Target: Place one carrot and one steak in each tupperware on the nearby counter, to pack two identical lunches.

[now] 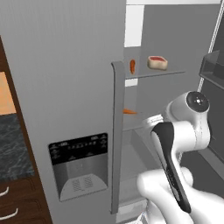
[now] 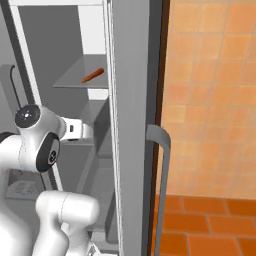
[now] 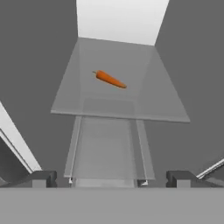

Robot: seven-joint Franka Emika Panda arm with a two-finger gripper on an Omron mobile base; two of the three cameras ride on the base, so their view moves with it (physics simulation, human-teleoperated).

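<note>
At far left, the counter [image 1: 13, 148] edged the fridge door [image 1: 65, 87], whose handle [image 1: 117, 131] ran beside the open compartment. Inside, one carrot [image 1: 132, 66] lay on the upper shelf [image 1: 155, 73] with a steak [image 1: 157, 62] to its right; a second carrot [image 1: 129, 111] lay on the shelf below. The arm [image 1: 179, 131] reached into the fridge. In the hand view the gripper [image 3: 109, 178] had its fingers wide apart, holding nothing, and a carrot [image 3: 110, 79] lay ahead on a glass shelf [image 3: 118, 100].
</note>
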